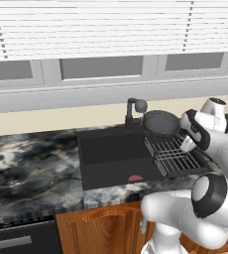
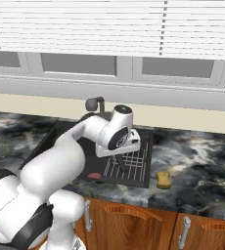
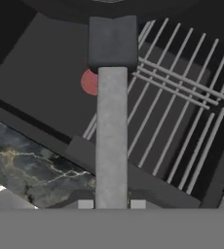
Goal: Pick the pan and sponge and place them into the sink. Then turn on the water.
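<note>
The dark grey pan hangs tilted over the right part of the black sink, just right of the faucet. Its long handle runs straight up the hand view from between my fingertips. My gripper is shut on the handle's end; in the left base view the gripper sits to the right of the pan, above the wire rack. The yellow sponge lies on the marble counter just right of the sink. No water runs from the faucet.
A wire dish rack fills the sink's right part, directly under the handle. The red drain spot marks the open left basin near the middle of the sink floor. Marble counter stretches left; a window wall stands behind the faucet.
</note>
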Available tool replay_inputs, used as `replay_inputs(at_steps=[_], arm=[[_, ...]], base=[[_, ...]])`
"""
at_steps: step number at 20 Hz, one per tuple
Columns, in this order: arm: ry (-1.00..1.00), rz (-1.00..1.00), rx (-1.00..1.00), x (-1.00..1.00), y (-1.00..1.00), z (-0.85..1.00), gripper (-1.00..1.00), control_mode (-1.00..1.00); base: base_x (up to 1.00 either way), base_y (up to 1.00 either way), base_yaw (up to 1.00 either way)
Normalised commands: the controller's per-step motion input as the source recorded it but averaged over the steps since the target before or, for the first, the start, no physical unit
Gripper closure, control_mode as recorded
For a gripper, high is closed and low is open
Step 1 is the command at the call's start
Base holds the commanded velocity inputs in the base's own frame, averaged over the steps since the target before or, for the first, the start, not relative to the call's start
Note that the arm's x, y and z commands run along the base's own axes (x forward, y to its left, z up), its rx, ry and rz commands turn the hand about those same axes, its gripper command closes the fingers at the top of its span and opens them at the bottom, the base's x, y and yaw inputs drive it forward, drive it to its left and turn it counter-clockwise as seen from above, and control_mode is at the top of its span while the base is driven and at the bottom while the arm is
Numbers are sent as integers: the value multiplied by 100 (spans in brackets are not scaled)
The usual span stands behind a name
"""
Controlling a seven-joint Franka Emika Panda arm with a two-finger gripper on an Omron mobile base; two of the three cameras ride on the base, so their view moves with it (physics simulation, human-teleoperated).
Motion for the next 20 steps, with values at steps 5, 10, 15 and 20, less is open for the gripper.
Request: replay_inputs(at_steps=[5,10,15,20], arm=[[6,-8,0,-2,39,-1,100,-100],[3,-1,-1,0,55,-1,100,-100],[0,-4,0,-1,53,-4,100,-100],[0,-5,0,-2,52,-5,100,-100]], base=[[0,0,0],[0,0,0],[0,0,0],[0,0,0]])
